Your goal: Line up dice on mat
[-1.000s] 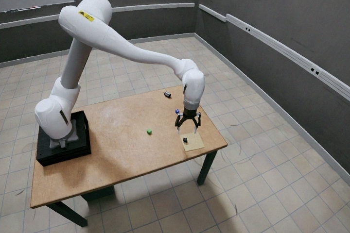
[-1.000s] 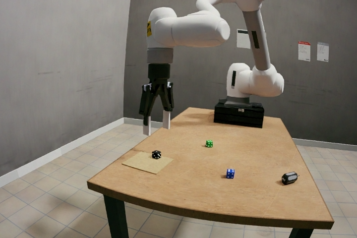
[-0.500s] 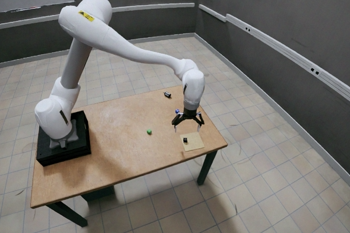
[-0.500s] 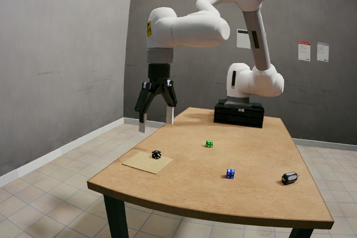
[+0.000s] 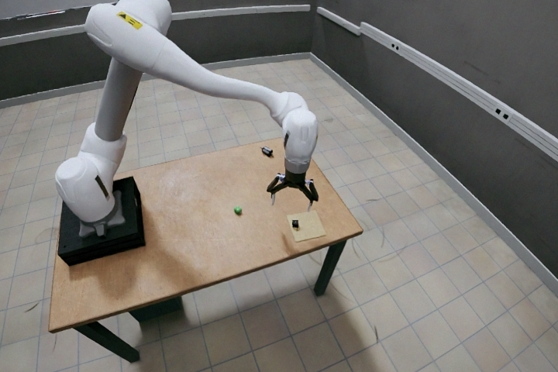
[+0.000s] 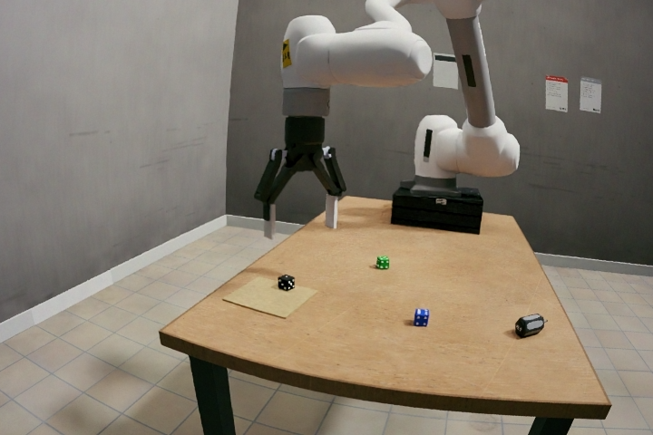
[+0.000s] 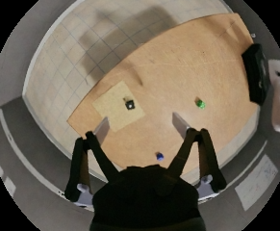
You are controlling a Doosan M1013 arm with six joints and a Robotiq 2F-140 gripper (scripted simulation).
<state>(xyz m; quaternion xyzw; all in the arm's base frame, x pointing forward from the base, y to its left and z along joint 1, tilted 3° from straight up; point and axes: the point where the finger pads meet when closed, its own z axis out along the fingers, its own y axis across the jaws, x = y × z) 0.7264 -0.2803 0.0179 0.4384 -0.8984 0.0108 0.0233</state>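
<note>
White rounded arm [image 5: 218,80] [image 6: 358,59], yellow warning label [image 5: 129,20] [image 6: 286,53], black pincer [image 5: 294,186] [image 6: 300,233] [image 7: 140,119]

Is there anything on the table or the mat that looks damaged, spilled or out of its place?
Nothing looks damaged or spilled. The black die with white pips sits near an edge of the square tan mat, apparently fully on it.
</note>
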